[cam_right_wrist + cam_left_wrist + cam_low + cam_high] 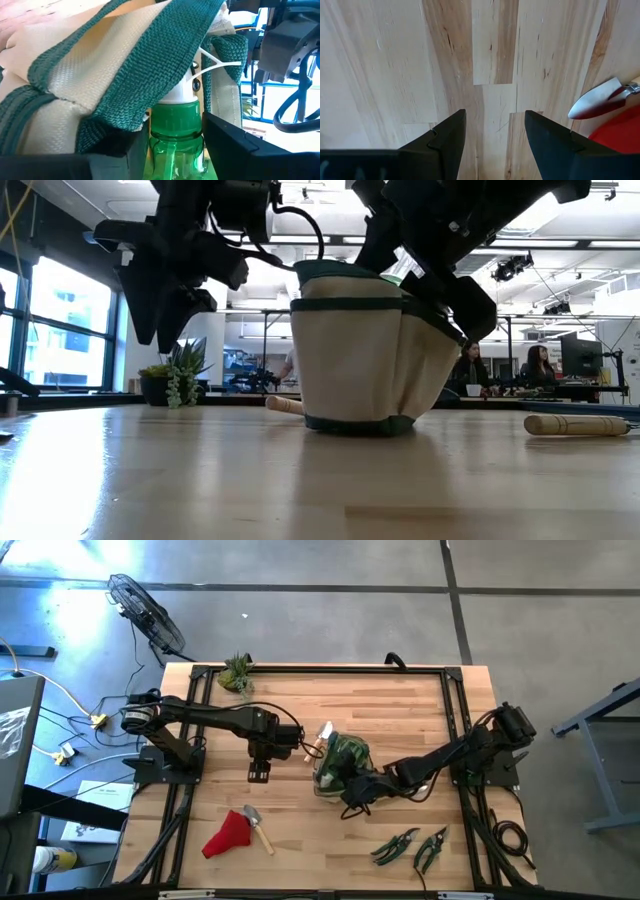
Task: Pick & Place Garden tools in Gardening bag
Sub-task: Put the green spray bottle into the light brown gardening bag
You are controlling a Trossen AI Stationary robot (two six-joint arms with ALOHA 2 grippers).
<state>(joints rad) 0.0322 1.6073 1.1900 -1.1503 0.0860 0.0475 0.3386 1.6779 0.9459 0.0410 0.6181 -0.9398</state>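
Right gripper (172, 145) is at the bag (341, 762), fingers pinching the neck of the green bottle (175, 135) just below its white sprayer. Bottle is up against the bag's green handle loop (165, 60), not clear whether it's inside yet.

For the drop:
- The loop is draped across the bottle top. Lift slightly and shift so the sprayer clears the strap before lowering, or you'll drag the bag.
- In the low view the bag (365, 350) stands upright under the arm. Go straight down, no sideways push; fabric bag, it'll tip.
- Release, then retreat straight up.

Left gripper (495, 145) hovers over bare table (420, 700) just left of the bag, fingers spread, holding nothing. Its camera shows a trowel (600, 100) blade and the red glove (620, 132) close by, likely next pick. Keep it clear of the bag until the right arm is out.

Shears (412, 846) lie near the front edge at right. A wooden handle (577, 424) lies on the table right of the bag.
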